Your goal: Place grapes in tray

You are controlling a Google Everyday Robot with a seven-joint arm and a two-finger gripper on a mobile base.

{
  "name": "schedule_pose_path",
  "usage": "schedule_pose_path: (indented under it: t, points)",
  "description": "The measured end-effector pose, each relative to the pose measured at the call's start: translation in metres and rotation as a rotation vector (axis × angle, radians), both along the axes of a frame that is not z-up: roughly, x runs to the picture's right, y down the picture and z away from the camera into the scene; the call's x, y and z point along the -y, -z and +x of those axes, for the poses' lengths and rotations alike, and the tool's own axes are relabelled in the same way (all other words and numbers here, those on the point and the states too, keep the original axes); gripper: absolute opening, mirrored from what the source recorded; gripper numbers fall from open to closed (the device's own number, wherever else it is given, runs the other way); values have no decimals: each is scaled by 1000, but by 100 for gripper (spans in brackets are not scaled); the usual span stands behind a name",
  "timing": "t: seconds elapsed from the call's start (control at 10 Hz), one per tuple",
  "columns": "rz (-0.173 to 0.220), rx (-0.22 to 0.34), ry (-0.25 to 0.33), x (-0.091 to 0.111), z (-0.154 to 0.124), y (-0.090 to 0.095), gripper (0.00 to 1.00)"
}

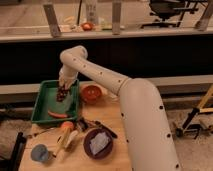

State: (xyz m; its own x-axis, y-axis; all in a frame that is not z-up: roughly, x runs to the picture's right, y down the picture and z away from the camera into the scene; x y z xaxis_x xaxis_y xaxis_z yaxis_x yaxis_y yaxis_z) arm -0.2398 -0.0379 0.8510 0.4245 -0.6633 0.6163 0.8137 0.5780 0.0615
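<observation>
Several small things crowded the near end of the wooden tabletop point(115, 127). At about seven o'clock sat a little blue-grey cup point(39, 153), and just to its right lay a pale, banana-like piece point(66, 142) with an orange ball point(66, 126) at its far tip. A dark purple plate point(97, 143) stood at six o'clock, holding a crumpled white-grey wrapper point(98, 141). Some thin dark utensils point(97, 127) lay between that plate and the orange ball.

Filling the right side from five o'clock upward, the robot's thick white arm point(142, 117) rose and bent over toward ten o'clock.

Farther back, the rectangular green tray point(42, 102) sat at the left edge of the tabletop, around nine o'clock. An orange-red carrot-like piece point(58, 114) lay on its floor near the front wall. The tool point(62, 93) hung over the far part of the tray, and the dark bunch of grapes point(61, 95) was right at its tip, low over the tray floor. I could not tell whether the tool was clamped on the bunch or parted from it.

Just right of the tray stood a round red bowl point(91, 93). Beyond the tabletop ran a dark counter front point(165, 55) topped by a pale ledge point(150, 32) at twelve o'clock, with a small reddish item point(87, 26) resting on it.
</observation>
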Motion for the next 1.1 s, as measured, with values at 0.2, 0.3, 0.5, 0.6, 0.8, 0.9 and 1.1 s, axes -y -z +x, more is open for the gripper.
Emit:
schedule_pose_path:
  t: [0.2,0.3,0.5,0.6,0.8,0.9,1.1]
  points:
    - [4,-2,18,-1,-4,1,3]
    - [4,-3,26,-2,-6,1,3]
    - [4,-4,40,-4,-8,0,3]
    - [3,-4,48,-4,-9,0,3]
    - [2,-4,61,-5,-12,0,3]
    - [2,-3,65,-5,-13,0,3]
    - [0,-2,73,-6,-15,0,3]
